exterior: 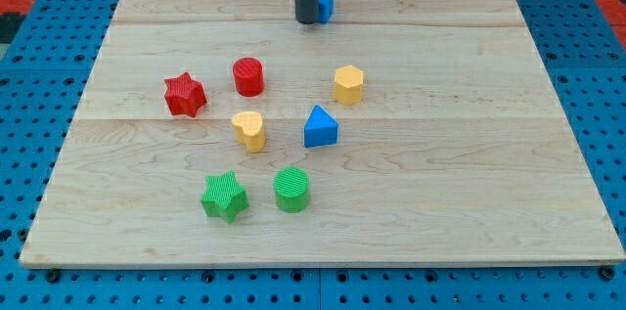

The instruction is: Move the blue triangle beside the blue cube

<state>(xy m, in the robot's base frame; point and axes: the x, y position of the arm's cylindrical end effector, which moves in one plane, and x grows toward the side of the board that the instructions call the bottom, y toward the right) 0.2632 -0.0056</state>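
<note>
Pale wooden board [469, 183], visible grain, smooth matt planks; beneath it a blue pegboard [587, 75], hard and perforated, slight sheen; green star [224, 197] and green cylinder [291, 190] show ribbed, layered plastic tops; blue triangle [320, 127] looks smooth matt plastic; the rod is dark, dull

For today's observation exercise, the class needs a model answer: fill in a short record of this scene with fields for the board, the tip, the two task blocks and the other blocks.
board: pale wooden board on blue pegboard
tip: my tip at the view's top, just left of the blue cube
blue cube: partly hidden behind the rod
blue triangle: mid-board, well apart from the cube
red blocks: red star, red cylinder
yellow blocks: yellow hexagon, yellow heart
green blocks: green star, green cylinder
</note>
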